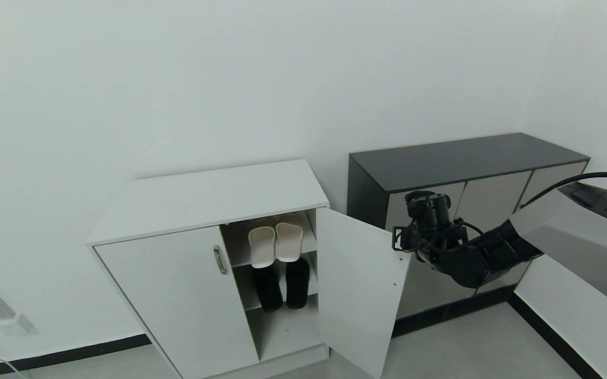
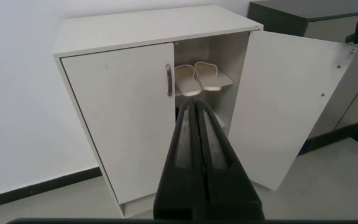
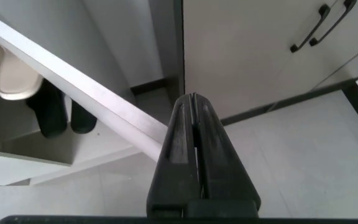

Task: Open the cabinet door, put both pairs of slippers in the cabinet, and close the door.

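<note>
**Both slipper pairs shelved, cabinet door open**

The white cabinet [image 1: 208,200] stands with its right door [image 1: 358,284] swung wide, toward 5 o'clock in the head view, and its left door [image 1: 177,300] shut. Inside, the white slippers [image 1: 276,243] lie on the upper shelf, with the black slippers [image 1: 281,284] at 6 o'clock of them on the shelf below. The right hand [image 3: 194,102], fingers pressed together, sits at 3 o'clock of the open door's outer edge, near its top corner. The left hand [image 2: 196,106], likewise pressed together, points at the cabinet front. A dark cabinet [image 1: 466,158] stands at 3 o'clock of the white one.
</note>
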